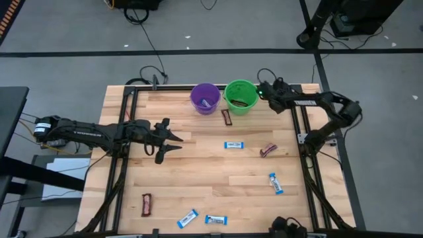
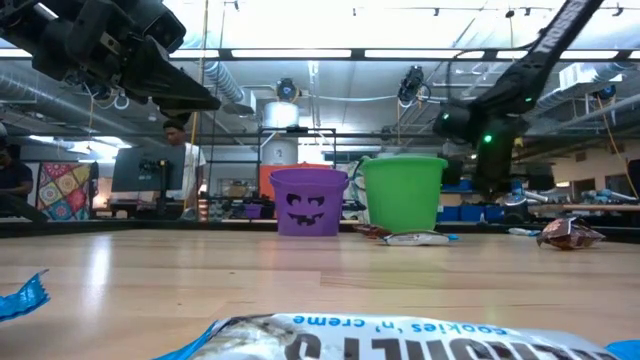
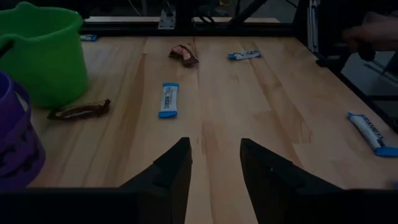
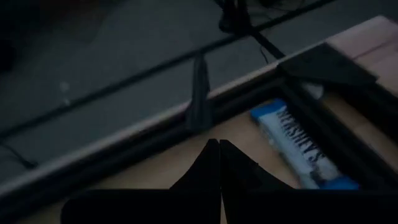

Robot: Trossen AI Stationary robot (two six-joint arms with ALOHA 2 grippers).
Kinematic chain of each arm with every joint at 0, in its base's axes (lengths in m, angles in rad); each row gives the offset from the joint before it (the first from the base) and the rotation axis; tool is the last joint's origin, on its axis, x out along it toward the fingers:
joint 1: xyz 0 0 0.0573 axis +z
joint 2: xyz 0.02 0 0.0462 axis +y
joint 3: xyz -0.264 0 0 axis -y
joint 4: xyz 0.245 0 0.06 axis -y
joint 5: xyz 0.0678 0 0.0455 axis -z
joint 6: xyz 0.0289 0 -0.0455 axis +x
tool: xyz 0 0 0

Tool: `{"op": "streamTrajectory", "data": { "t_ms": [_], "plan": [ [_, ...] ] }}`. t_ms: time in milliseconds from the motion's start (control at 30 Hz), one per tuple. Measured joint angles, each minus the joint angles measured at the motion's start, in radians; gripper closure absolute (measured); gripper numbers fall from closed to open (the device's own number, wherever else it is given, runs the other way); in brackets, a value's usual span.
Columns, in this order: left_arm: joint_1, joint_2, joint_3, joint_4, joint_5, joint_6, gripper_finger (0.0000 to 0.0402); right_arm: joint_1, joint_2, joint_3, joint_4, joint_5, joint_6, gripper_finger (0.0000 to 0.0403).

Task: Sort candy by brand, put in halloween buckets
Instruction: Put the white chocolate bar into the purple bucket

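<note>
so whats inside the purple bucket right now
The purple bucket holds one blue-and-white candy bar, seen from above. Its wall hides part of the floor, so anything more there cannot be told.

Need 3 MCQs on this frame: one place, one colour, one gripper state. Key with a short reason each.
1. Where is the dark-wrapped bar nearest the buckets?
A. inside the purple bucket
B. on the table between and just in front of the two buckets
C. at the table's near edge

2. What colour is the bucket nearest the right gripper?
A. green
B. purple
C. orange

3. How do the left gripper fingers stand?
A. shut on a candy
B. shut, empty
C. apart, holding nothing

Key: 1 B, high view shows it on bare wood there. 2 A, the green one sits beside that gripper. 3 C, left wrist view shows an empty gap.
</note>
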Motion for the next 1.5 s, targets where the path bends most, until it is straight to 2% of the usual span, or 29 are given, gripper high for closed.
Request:
{"op": "streamTrajectory", "data": {
  "t_ms": [100,233,600,833,1033,1233,1500],
  "plan": [
    [0.000,0.000,0.000,-0.001,0.004,0.000,0.0260,-0.005,0.078,0.058,-0.152,-0.028,0.045,0.0400],
    [0.000,0.000,0.000,-0.001,0.004,0.003,0.0260,0.001,0.130,0.083,-0.262,0.001,0.173,0.0400],
    [0.000,0.000,0.000,-0.001,0.008,0.065,0.0260,-0.030,0.082,0.083,-0.398,0.062,0.377,0.0399],
    [0.000,0.000,0.000,-0.002,0.010,0.082,0.0260,-0.078,0.075,0.083,-0.387,0.000,0.324,0.0398],
    [0.000,0.000,0.000,0.001,0.010,0.082,0.0260,-0.094,0.075,0.084,-0.363,-0.028,0.218,0.0398],
    [0.000,0.000,0.000,0.008,0.010,0.050,0.0260,-0.115,0.074,0.104,-0.392,-0.124,0.087,0.0398],
    [0.000,0.000,0.000,0.006,0.024,-0.005,0.0260,-0.112,0.074,0.103,-0.397,-0.068,0.208,0.0398]
  ]
}}
